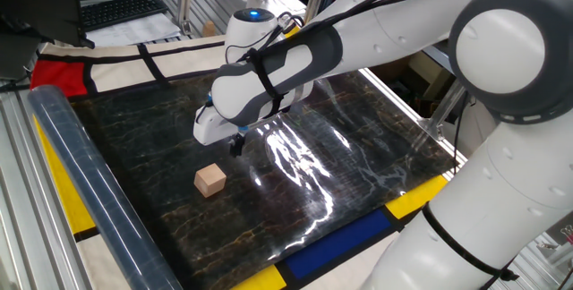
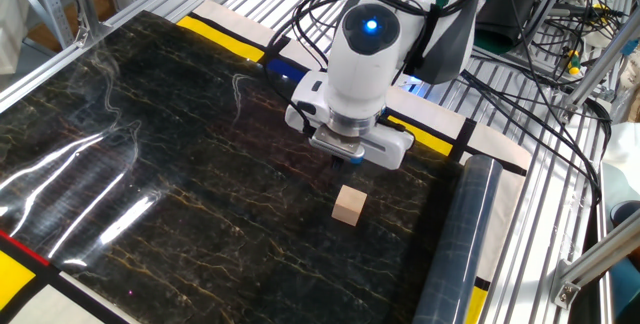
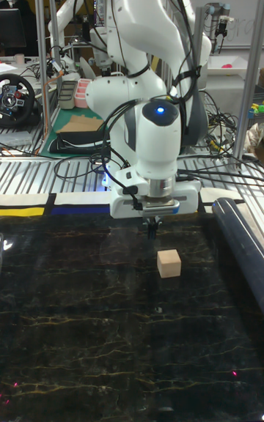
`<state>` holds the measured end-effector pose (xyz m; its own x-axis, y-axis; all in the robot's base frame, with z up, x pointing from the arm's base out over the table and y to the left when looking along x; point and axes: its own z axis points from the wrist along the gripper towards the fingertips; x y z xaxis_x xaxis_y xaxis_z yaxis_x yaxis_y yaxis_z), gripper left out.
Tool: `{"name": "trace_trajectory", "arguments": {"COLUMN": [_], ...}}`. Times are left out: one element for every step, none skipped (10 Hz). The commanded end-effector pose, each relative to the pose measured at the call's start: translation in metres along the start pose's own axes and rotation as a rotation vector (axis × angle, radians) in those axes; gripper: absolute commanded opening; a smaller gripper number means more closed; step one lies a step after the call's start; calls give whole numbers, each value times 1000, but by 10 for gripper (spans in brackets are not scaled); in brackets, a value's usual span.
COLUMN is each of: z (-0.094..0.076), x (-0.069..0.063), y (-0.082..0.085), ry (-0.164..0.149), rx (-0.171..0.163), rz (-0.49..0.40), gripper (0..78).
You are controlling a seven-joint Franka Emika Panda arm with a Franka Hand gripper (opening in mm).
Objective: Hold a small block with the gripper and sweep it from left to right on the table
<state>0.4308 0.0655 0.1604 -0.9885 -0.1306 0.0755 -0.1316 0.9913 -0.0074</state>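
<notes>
On the glossy black marble-patterned desk [image 1: 340,160], the small tan wooden cube [image 1: 211,180] sits free, near a clear plastic roll [image 1: 89,187]. The dark-fingered hand [image 1: 238,144] hovers beside it, clenched, empty.

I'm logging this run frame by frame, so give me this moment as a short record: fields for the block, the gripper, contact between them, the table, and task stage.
block: small block, light tan cube, lying flat on the table, not held
gripper: gripper, fingers close together, holding nothing, above the table just beyond the block
contact: none; a clear gap shows in all three views
table: table, glossy black marbled sheet with strong glare streaks
nearby: clear rolled sheet along the table edge beside the block
task stage: block not yet grasped, sweep not begun
</notes>
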Motion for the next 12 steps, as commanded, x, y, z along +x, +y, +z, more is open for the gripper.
{"name": "trace_trajectory", "arguments": {"z": [-1,-4,-7,-9,-10,-9,-7,-3,-3,-3,-3,-3], "x": [0,2,5,7,9,10,10,8,8,8,8,8], "y": [0,-3,-5,-6,-9,-14,-18,-20,-20,-20,-20,-20], "ry": [-2,-2,-2,-2,-2,-3,-3,0,3,9,20,18], "rx": [0,2,2,3,3,2,-1,-3,2,6,10,10], "rz": [3,7,8,8,6,2,-3,-7,-11,0,24,36], "gripper": [12,12,12,12,12,12,12,12,12,12,12,12]}}
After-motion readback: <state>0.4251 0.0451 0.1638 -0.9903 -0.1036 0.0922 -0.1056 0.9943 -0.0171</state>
